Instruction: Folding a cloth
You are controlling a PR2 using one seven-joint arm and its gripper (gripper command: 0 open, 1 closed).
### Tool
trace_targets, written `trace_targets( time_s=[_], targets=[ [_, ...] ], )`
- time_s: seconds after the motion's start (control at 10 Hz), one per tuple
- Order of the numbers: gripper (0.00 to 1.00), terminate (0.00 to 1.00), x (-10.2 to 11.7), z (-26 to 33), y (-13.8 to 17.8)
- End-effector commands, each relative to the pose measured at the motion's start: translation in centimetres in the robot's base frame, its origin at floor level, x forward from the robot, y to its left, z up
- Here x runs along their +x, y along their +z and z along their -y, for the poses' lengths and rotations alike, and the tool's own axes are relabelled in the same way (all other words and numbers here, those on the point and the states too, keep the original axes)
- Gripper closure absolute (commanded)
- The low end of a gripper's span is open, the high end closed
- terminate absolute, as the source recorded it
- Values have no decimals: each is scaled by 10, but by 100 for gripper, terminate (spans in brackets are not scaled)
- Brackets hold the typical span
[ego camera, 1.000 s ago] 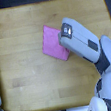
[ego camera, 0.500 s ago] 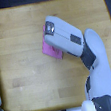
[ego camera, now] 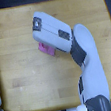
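While most of the cloth lies hidden beneath the arm, we can see a small pink strip of it just left of the frame's centre, resting on the wooden desk. Our arm reaches in from the lower right of the frame and slants toward the upper left, its white forearm covering the fabric. The end effector sits at the upper-left end of the arm, but from above we cannot tell whether its fingers are apart, together, or clamped on the cloth. We judge the fold to be under way, with the arm positioned over the fabric. How much of the cloth is already doubled over we cannot say. The next move calls for clearing the arm to check that the edges line up.
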Motion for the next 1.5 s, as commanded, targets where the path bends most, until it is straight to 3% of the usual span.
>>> trace_targets(
  time_s=[0.0,0.4,0.5,1.1,1.4],
  targets=[
    [100,0,-26,-37,-27],
    [100,0,-13,-37,-36],
    [0,0,-16,-41,-36],
    [0,0,-20,-41,-35],
    [0,0,-9,-35,-37]
  ],
)
